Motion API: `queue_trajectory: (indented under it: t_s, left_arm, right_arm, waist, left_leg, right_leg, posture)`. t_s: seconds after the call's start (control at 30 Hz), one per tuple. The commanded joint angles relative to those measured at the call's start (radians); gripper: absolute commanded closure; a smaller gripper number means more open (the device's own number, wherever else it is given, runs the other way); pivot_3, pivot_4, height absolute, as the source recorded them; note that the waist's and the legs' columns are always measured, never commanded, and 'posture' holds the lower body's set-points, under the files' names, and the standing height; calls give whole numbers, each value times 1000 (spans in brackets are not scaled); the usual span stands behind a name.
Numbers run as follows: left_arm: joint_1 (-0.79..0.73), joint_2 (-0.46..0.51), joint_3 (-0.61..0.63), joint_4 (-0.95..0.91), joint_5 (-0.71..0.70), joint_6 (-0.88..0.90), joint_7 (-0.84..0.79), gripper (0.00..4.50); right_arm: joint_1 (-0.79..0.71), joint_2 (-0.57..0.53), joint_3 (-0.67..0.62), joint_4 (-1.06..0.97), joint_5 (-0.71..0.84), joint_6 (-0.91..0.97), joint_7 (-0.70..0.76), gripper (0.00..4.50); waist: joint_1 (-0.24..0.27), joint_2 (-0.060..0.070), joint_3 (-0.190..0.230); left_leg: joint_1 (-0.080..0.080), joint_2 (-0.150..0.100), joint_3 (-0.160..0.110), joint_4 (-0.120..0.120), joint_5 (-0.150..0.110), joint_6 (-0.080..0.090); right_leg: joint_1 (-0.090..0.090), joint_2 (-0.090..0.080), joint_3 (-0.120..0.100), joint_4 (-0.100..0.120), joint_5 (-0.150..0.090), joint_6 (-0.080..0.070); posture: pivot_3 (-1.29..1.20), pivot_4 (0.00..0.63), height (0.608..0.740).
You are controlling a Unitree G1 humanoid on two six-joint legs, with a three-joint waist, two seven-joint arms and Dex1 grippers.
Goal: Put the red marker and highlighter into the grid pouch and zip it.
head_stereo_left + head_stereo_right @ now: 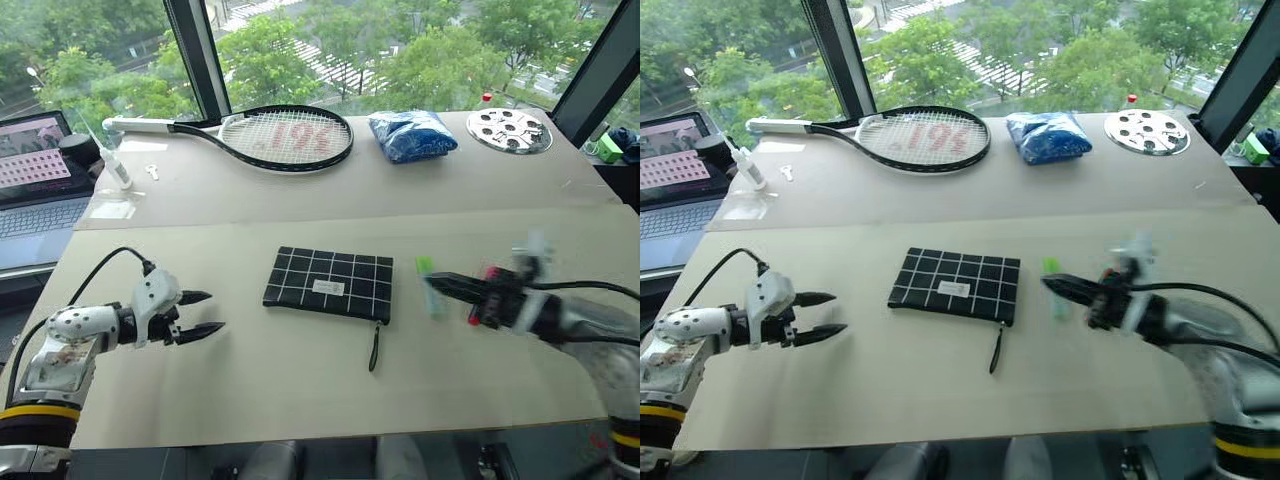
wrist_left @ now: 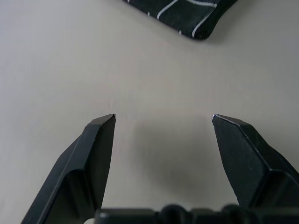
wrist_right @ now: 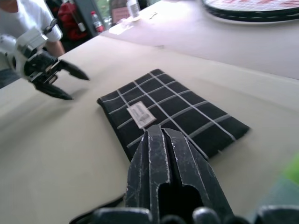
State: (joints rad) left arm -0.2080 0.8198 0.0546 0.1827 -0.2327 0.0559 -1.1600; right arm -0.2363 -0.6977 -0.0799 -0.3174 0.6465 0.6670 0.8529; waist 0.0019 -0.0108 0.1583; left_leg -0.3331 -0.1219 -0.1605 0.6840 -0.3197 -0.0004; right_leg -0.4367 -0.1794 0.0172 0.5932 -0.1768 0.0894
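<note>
Left eye view shows the grid pouch [image 1: 329, 283] lying flat mid-table, its zipper cord trailing toward the near edge, with the highlighter [image 1: 428, 285] on the table just to its right. The left gripper [image 1: 202, 313] hovers off the pouch's left side with its fingers spread and empty. The right gripper [image 1: 437, 283] has its fingers pressed together, its tip well above the table.
</note>
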Motion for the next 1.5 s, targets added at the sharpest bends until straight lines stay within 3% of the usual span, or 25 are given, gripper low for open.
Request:
queue_trajectory:
  t_s: [0.03,0.17,0.43,0.77,0.93,1.03,1.3,1.5]
  left_arm:
    - [-50,12,-49,39,75,-99,-7,951]
    - [-103,-6,-110,88,132,-186,-17,951]
    - [-196,-76,-203,210,209,-384,-24,951]
    - [-374,-197,-272,557,332,-709,81,951]
    - [-444,-243,-282,692,337,-791,96,951]
    - [-461,-269,-268,720,299,-798,62,1646]
    - [-470,-264,-237,737,258,-793,20,4438]
    - [-451,-265,-203,689,199,-713,3,4438]
  right_arm:
    - [-134,37,167,92,-179,-81,-22,4416]
    - [-222,49,301,158,-298,-122,15,4416]
    - [-257,22,518,291,-582,-244,39,4416]
    - [-214,78,492,268,-607,-265,51,4416]
    - [-198,90,473,254,-605,-251,48,4416]
    - [-191,92,468,248,-607,-248,49,4500]
    - [-180,85,437,237,-589,-250,62,4500]
    - [-218,142,361,273,-553,-302,24,4500]
  waist:
    - [0,0,0]
    - [1,0,0]
    - [7,-1,-3]
    - [14,-5,-14]
    - [16,-6,-16]
    - [14,-6,-16]
    - [7,-6,-16]
    - [4,-7,-15]
  left_leg:
    - [-2,0,0,0,0,0]
    - [-5,-1,0,1,1,-1]
    - [-4,-2,2,1,0,0]
    - [13,-1,3,1,0,0]
    - [14,-1,2,1,1,-1]
    - [14,-1,2,1,1,-1]
    - [13,-1,2,1,1,-1]
    - [12,0,2,1,1,-1]
  right_leg:
    - [-2,0,0,0,0,0]
    - [-5,0,-3,1,2,-2]
    - [-4,-1,-4,0,3,-1]
    - [13,1,-4,0,3,-1]
    - [14,1,-3,0,3,-1]
    - [14,0,-3,0,3,-1]
    - [12,1,-3,0,3,-1]
    - [11,1,-3,0,3,-1]
  posture:
    - [0,150,740]
    - [0,150,740]
    - [0,150,740]
    - [0,150,740]
    - [0,150,740]
    - [0,150,740]
    - [0,150,740]
    - [0,150,740]
